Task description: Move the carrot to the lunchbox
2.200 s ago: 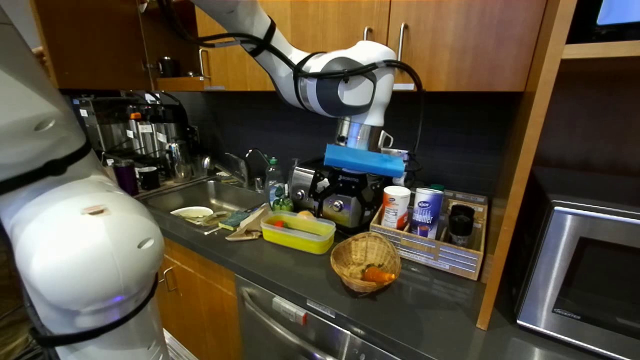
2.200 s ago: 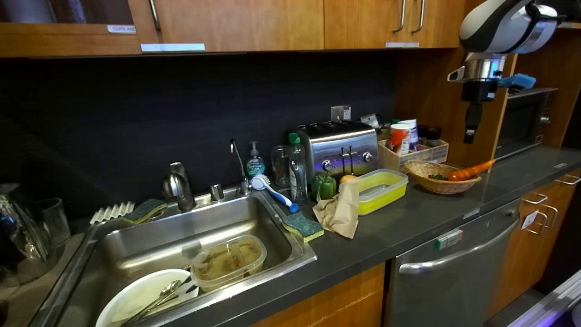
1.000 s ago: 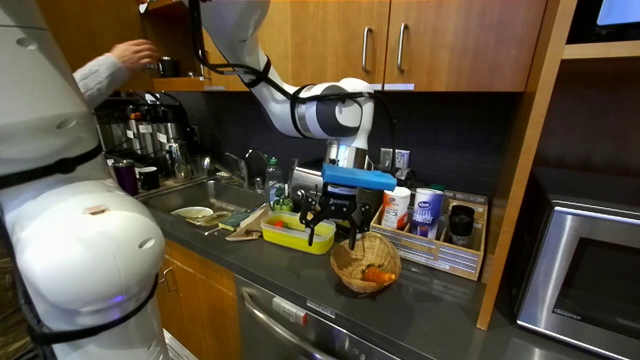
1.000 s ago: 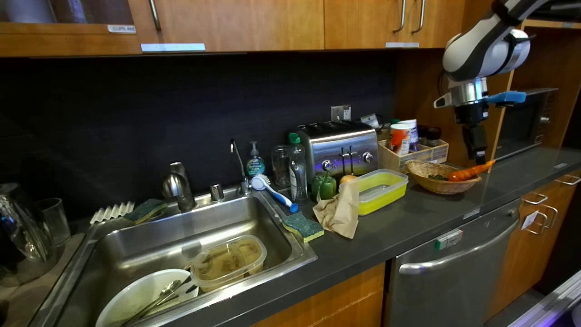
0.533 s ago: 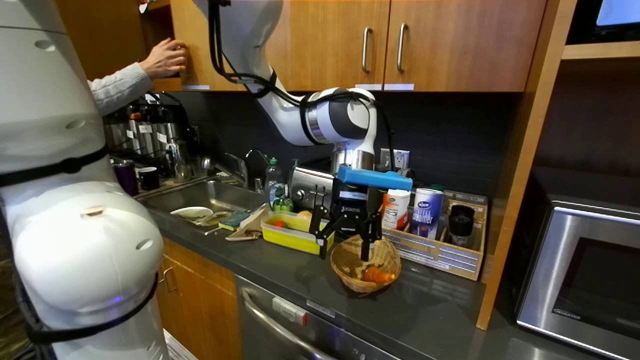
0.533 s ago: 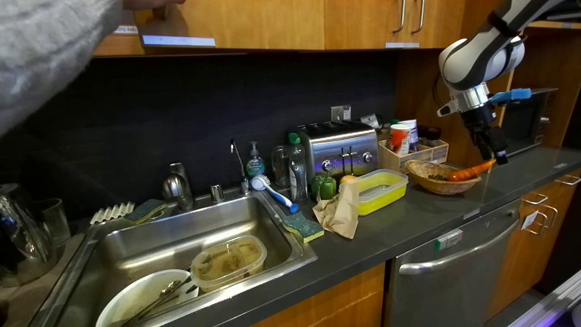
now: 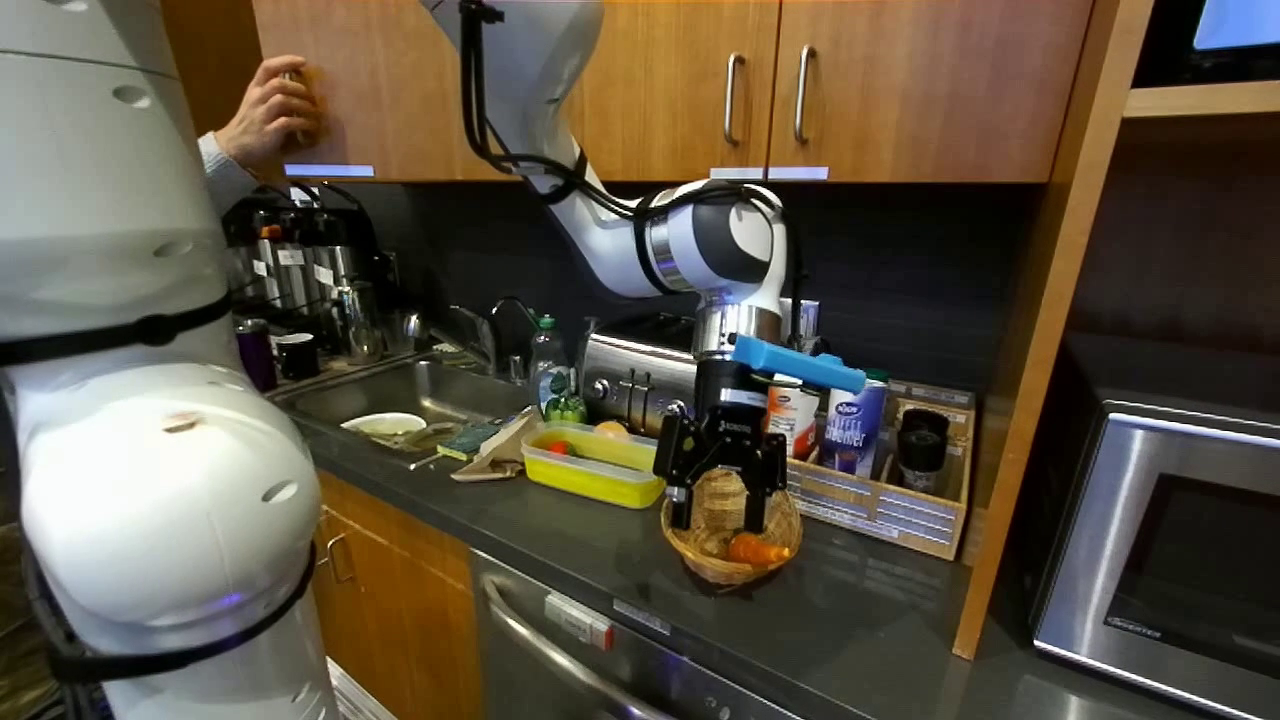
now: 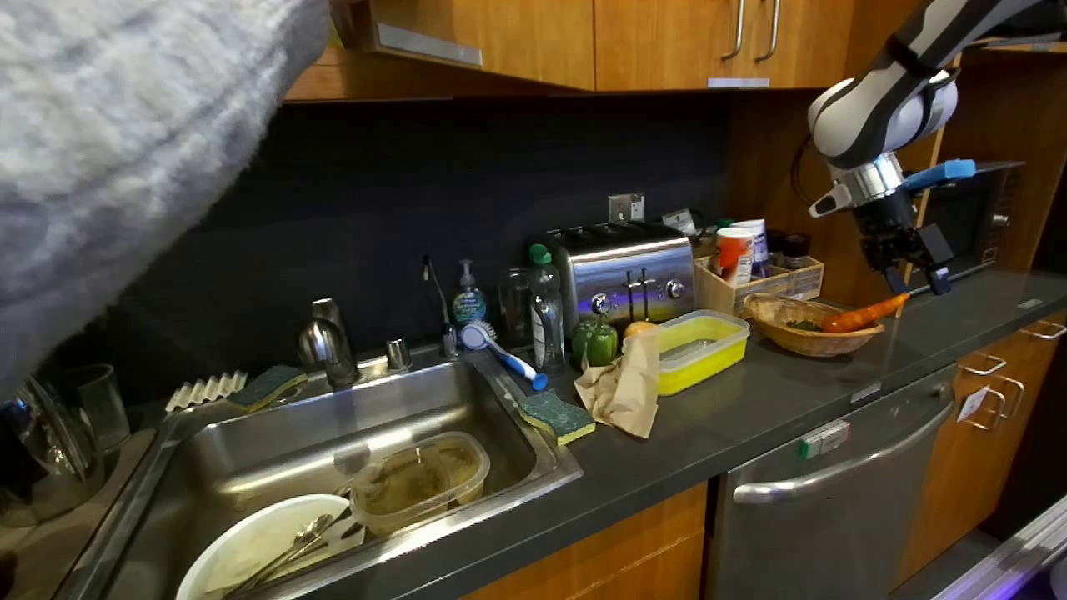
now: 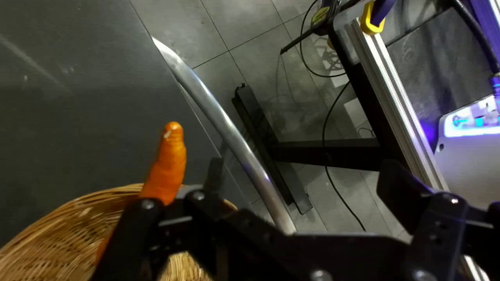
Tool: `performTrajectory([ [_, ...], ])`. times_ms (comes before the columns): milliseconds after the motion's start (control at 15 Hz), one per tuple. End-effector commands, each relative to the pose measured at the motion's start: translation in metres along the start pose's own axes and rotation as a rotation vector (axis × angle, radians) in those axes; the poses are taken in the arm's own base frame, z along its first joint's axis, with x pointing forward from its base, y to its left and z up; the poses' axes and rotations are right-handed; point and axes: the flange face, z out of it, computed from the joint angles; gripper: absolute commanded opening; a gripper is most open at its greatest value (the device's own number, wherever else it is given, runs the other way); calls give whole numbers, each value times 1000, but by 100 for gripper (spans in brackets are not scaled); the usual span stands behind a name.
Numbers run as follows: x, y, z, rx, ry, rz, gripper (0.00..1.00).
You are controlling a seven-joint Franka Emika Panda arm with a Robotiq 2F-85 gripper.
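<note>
An orange carrot lies in the round woven basket. In an exterior view, the carrot sticks out past the rim of the basket. The yellow-green lunchbox stands beside the basket, and it also shows in an exterior view. A small red item is in it. My gripper is open and empty, tilted above the basket; it also shows in an exterior view. In the wrist view, the carrot is left of the open fingers, outside the gap, partly hidden by the gripper linkage.
A toaster and a wooden tray with canisters stand behind. A paper bag is beside the lunchbox. The sink is further along. A person's hand holds a cabinet door; their grey sleeve shows close up.
My gripper has come down towards the basket and tilted; its fingers now show open. A person's arm came in and the cabinet door swung outward. The carrot, basket and lunchbox stay put.
</note>
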Motion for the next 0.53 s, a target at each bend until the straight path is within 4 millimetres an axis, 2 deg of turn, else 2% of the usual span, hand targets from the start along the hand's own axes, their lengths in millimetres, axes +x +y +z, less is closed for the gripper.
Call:
performTrajectory([
  [0, -12, 15, 4, 34, 22, -66, 100],
  [200, -11, 24, 8, 51, 42, -93, 100],
  [467, 6, 34, 14, 66, 53, -122, 100],
])
